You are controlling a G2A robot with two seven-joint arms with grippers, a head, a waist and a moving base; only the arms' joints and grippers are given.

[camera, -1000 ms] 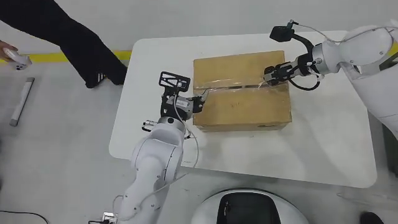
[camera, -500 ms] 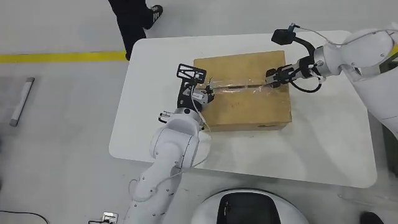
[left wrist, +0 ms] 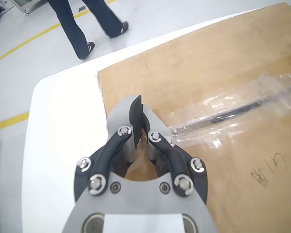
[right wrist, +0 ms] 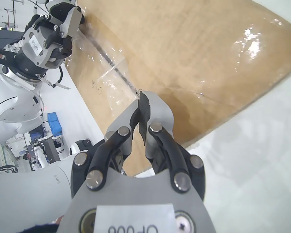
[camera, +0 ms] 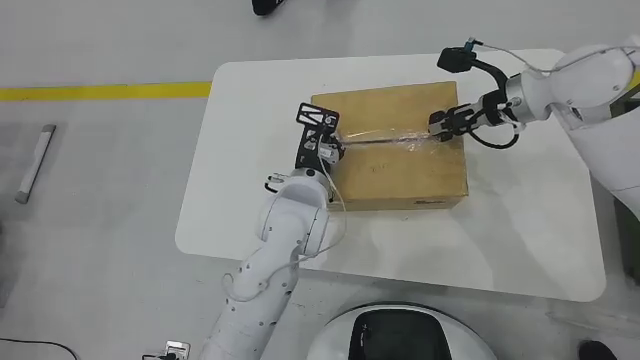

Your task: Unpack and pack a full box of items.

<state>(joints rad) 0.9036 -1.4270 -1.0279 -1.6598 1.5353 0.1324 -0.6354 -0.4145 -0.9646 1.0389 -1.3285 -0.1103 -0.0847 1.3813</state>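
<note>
A brown cardboard box (camera: 390,175) lies shut in the middle of the white table (camera: 520,240). Wrinkled clear tape (camera: 385,140) runs along its top seam, with a dark gap under it. My left gripper (camera: 333,148) sits at the seam's left end over the box's edge, shut, with the tape (left wrist: 232,107) ending beside its fingers (left wrist: 157,122). My right gripper (camera: 437,128) rests on the seam near the box's right end. There it is shut, and the crinkled tape (right wrist: 109,73) ends at the pinched tips of that gripper (right wrist: 141,100). The far left gripper (right wrist: 74,16) touches the box (right wrist: 184,37).
Bare table top surrounds the box, widest on the right and on the left. The table's left edge (left wrist: 29,122) lies well to the left of my left gripper. A grey rod (camera: 32,165) lies on the floor on the near side of a yellow floor line (camera: 100,90).
My left arm has swung to the right, bringing its gripper from beside the box onto the seam's left end. The right gripper has hardly moved.
</note>
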